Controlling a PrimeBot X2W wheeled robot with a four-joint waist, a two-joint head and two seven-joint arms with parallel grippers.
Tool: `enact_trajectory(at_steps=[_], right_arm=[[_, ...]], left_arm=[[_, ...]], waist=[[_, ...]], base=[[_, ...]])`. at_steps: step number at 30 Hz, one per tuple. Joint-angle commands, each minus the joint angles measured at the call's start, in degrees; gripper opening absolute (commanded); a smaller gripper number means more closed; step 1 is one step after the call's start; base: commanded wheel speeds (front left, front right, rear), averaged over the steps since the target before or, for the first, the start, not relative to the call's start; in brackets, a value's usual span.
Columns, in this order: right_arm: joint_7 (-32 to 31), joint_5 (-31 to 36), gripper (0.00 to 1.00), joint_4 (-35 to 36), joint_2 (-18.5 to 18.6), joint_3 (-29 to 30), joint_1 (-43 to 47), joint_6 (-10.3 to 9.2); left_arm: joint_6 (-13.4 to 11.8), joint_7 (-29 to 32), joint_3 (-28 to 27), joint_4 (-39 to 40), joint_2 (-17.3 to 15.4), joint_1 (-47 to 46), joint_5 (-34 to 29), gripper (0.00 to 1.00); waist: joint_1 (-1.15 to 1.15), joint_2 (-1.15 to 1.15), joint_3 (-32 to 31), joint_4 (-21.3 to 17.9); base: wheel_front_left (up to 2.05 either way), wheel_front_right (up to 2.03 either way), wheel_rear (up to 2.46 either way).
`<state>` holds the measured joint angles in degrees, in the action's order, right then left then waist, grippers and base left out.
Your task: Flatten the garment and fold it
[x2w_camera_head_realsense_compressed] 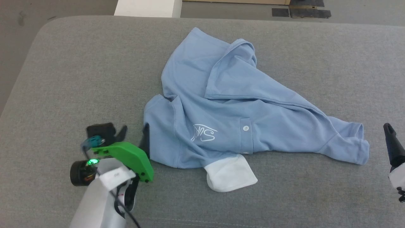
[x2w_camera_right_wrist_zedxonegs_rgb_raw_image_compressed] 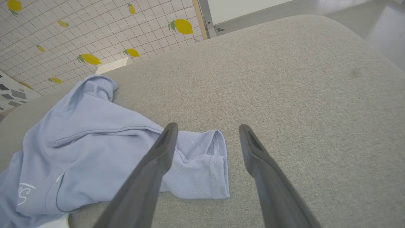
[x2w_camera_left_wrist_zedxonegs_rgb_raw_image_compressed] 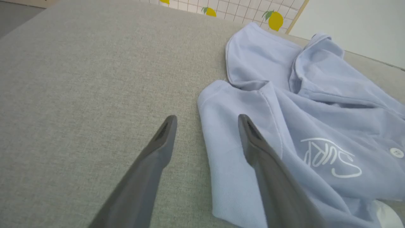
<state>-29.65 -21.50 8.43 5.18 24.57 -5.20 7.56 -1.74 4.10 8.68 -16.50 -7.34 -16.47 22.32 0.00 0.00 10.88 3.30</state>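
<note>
One mark to read here: a white cursive logo [x2w_camera_left_wrist_zedxonegs_rgb_raw_image_compressed: 329,157] on the garment [x2w_camera_head_realsense_compressed: 253,95], just beside its white button [x2w_camera_head_realsense_compressed: 245,128] — seemingly "SURP", seen upside down.

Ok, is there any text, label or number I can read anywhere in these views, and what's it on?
"SURP": white cursive logo on the chest of the garment, seen upside down in the left wrist view; the last letters are uncertain.
No other words, numbers or labels are legible.
</note>
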Motion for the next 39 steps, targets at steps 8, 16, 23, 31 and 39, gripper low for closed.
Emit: enact_trajectory(at_steps=[8,16,23,31,39], right_arm=[[-0.14,1.13,1.0,0.46,-0.96,-1.55,-1.25,-0.08],[0.77,0.93,1.0,-0.28,-1.38,-2.32,-2.3,-0.08],[1.5,1.33,1.0,-1.41,-1.55,-1.69,-2.24,-0.08],[1.53,1.09,1.0,-2.41,-1.73,-3.64,-3.31,-0.08],[1.48,1.27,1.0,-3.17,-1.66,-3.62,-3.34,-0.08]], left_arm=[[-3.45,29.55,5.76,1.1,-2.88,-4.13,-0.72,1.0],[-3.42,35.78,6.73,-0.39,-2.64,-3.95,1.07,0.0],[-6.03,27.99,-0.4,3.57,-3.75,-6.86,3.33,0.0],[-9.55,24.79,-3.91,7.43,-6.35,-6.88,1.75,0.0],[-6.87,29.86,2.12,3.84,-2.84,1.9,3.76,0.0]], waist=[[0.0,0.0,1.0,0.3],[0.0,0.0,2.76,-0.6],[0.0,0.0,2.78,0.62],[0.0,0.0,3.09,1.22],[0.0,0.0,3.37,1.81]], base=[[0.0,0.0,0.0],[0.0,0.0,0.0],[0.0,0.0,0.0],[0.0,0.0,0.0],[0.0,0.0,0.0]])
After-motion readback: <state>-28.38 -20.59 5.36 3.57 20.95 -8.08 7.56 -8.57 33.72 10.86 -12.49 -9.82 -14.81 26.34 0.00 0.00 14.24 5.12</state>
